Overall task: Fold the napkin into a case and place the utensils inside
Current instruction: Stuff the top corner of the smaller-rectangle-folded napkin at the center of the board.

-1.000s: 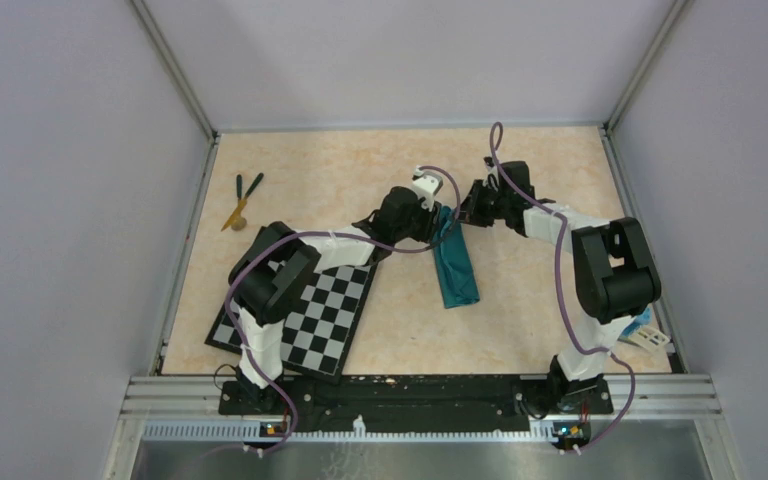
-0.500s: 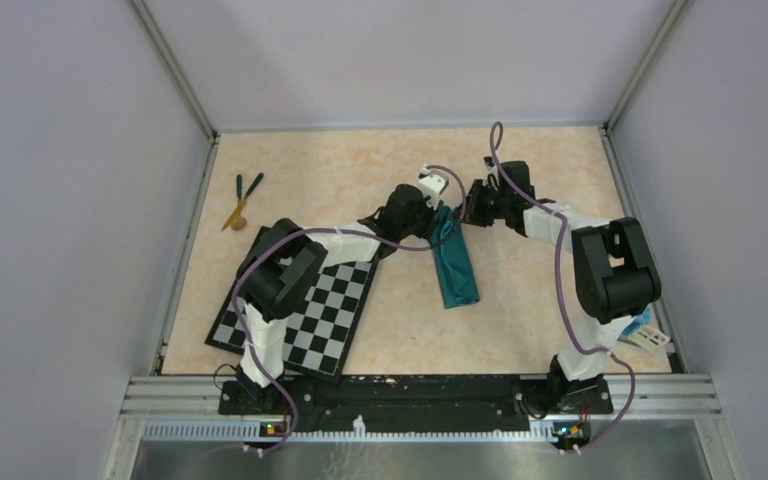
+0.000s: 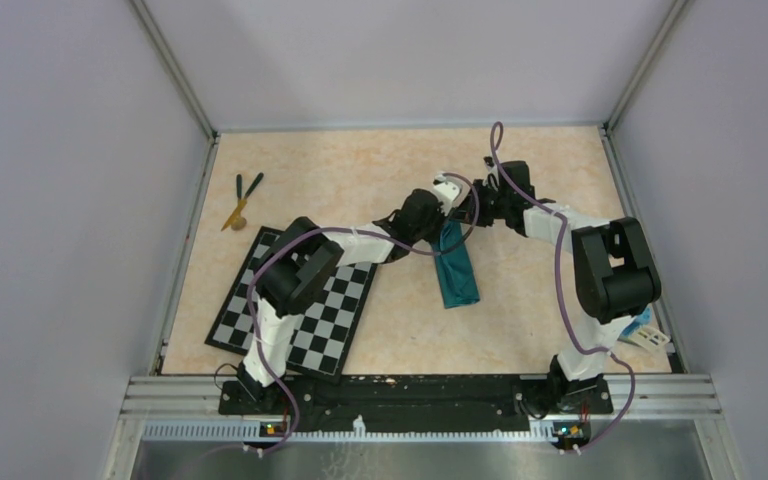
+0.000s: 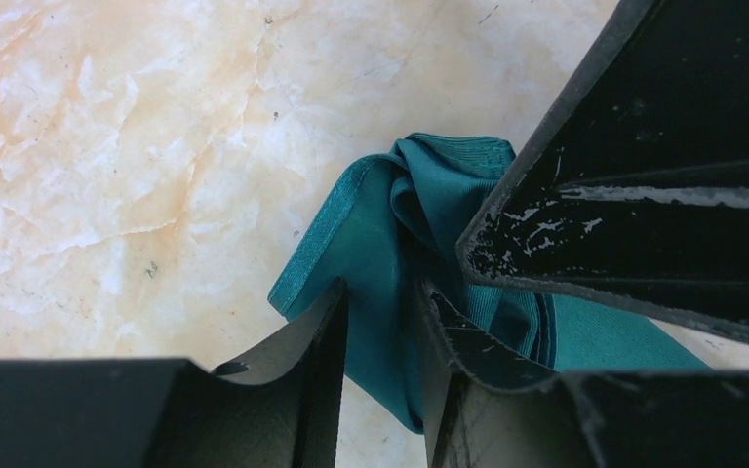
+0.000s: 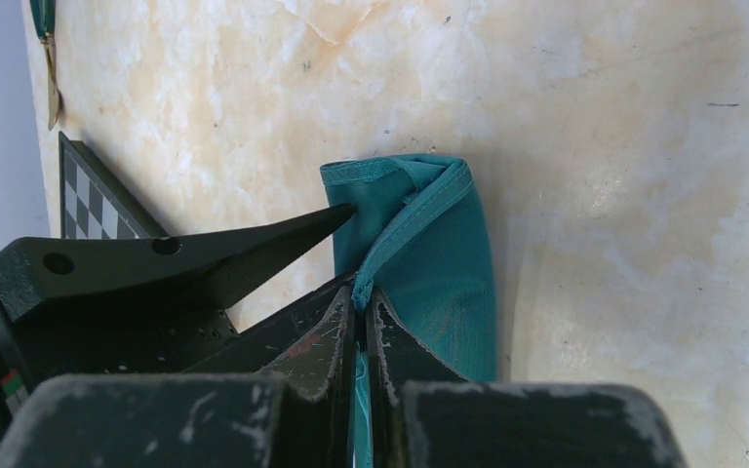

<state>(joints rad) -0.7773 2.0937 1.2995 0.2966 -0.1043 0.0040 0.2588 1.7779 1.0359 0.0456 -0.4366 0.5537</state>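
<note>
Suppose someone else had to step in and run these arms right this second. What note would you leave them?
Left gripper: jaws apart, straddling a fold at the far end of the napkin; whether it grips is unclear.
Right gripper: shut on the napkin's hem at that same end.
Napkin: folded into a narrow strip, mid-table, right of the checkerboard mat.
Utensils: lying at the far left, apart from the napkin.
Done: the folding, mostly.
Left: open the case and slide the utensils in.
</note>
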